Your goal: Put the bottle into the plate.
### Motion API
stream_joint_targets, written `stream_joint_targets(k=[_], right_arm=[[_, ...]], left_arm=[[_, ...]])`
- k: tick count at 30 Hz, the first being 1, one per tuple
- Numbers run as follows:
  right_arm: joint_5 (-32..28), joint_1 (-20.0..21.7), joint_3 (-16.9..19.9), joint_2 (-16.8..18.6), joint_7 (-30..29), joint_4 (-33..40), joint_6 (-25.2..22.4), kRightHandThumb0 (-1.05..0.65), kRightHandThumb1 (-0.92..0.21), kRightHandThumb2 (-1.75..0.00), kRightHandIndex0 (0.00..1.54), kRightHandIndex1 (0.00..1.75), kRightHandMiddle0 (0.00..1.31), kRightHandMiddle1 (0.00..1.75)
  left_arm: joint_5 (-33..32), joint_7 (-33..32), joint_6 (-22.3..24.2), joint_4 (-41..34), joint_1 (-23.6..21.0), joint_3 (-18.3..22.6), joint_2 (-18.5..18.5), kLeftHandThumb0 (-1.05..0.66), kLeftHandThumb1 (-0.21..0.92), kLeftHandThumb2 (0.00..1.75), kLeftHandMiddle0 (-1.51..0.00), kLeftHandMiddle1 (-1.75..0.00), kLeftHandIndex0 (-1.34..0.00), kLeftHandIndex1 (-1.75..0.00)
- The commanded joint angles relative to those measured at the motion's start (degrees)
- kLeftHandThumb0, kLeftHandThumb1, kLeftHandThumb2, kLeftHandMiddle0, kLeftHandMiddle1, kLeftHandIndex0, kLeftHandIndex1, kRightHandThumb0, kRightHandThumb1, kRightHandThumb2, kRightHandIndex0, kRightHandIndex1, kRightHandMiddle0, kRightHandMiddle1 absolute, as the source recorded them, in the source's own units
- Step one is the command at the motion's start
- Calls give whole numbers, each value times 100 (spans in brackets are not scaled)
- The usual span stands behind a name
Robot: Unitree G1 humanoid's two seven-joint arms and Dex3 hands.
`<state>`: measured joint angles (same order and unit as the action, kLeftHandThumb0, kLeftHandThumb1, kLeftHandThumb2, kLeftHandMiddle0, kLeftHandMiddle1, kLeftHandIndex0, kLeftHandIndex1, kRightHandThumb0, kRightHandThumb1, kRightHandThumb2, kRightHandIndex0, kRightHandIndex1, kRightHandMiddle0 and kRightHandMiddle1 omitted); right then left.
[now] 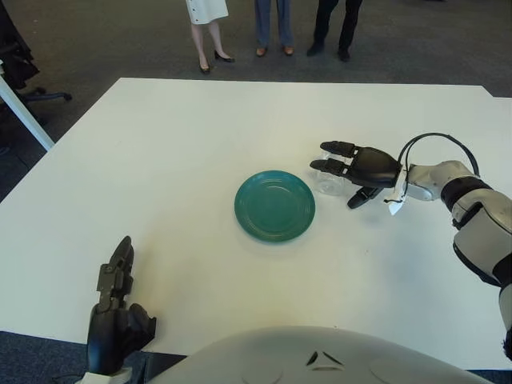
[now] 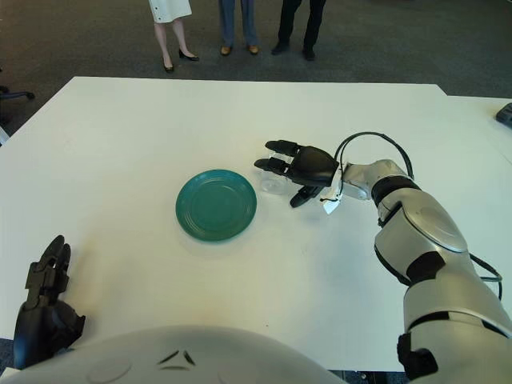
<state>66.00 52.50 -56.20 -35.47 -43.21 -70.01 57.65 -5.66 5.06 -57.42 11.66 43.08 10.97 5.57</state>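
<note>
A small clear bottle (image 1: 328,184) lies on the white table just right of the green plate (image 1: 274,206). My right hand (image 1: 339,177) reaches in from the right and arches over it. The black fingers (image 1: 336,149) stretch across the bottle's top and far side, and the thumb (image 1: 358,198) points down on its near side. The fingers are spread, not clamped, and the bottle still lies on the table. The plate holds nothing. My left hand (image 1: 117,320) shows at the bottom left, by the table's front edge, with nothing in it.
Three people's legs (image 1: 264,28) stand beyond the far table edge. An office chair (image 1: 20,68) and a white table leg (image 1: 24,112) are at the far left. A black cable (image 1: 436,144) loops at my right wrist.
</note>
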Motion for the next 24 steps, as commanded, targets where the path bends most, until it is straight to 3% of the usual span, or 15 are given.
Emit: stream_joint_targets(k=[1, 16, 24], right_arm=[[-18, -259, -38, -4, 445, -25, 176, -105, -92, -52, 15, 1, 0, 28], [-969, -475, 489, -187, 2105, 132, 934, -105, -92, -53, 17, 1, 0, 35], [-1463, -597, 771, -57, 2805, 146, 1134, -105, -92, -58, 17, 0, 0, 37]], left_arm=[[-95, 187, -28, 140, 796, -41, -10, -103, 92, 97, -22, -1, 0, -58], [-458, 593, -193, 225, 1088, -150, 4, -102, 92, 94, -23, -1, 0, -60], [-417, 624, -52, 215, 1205, -95, -43, -101, 92, 95, -24, -1, 0, -59]])
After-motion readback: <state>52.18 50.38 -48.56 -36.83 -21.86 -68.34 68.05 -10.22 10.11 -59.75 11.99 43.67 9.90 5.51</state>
